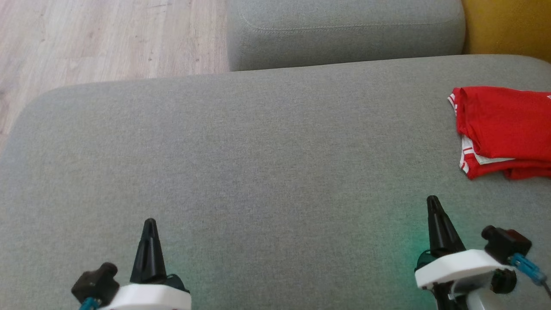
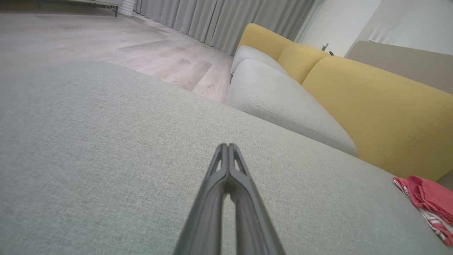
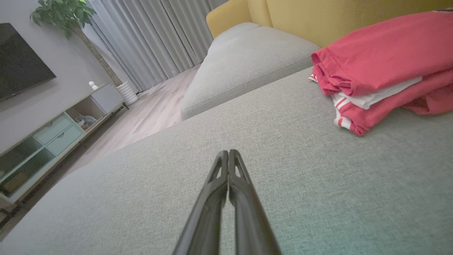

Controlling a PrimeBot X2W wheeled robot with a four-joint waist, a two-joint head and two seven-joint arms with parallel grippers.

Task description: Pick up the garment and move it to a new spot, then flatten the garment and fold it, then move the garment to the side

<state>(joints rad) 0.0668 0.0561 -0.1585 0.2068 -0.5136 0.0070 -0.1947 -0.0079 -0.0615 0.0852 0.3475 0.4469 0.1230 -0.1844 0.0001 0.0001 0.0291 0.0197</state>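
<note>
The garment [image 1: 506, 129] is red with white trim and lies folded at the right edge of the grey sofa seat [image 1: 258, 163]. It also shows in the right wrist view as a stacked red garment [image 3: 382, 67] and at the far right of the left wrist view as the garment [image 2: 430, 203]. My left gripper [image 1: 150, 224] hovers at the lower left, shut and holding nothing. My right gripper [image 1: 432, 202] hovers at the lower right, shut and empty, a short way in front of the garment. Both pairs of fingertips [image 2: 228, 147] [image 3: 228, 153] are pressed together.
A second grey cushion [image 1: 344, 34] lies beyond the seat, with a yellow backrest [image 1: 508, 26] at the far right. Wooden floor [image 1: 103, 38] is at the far left. A TV cabinet [image 3: 53, 134], curtains [image 3: 159, 39] and a plant [image 3: 63, 14] stand across the room.
</note>
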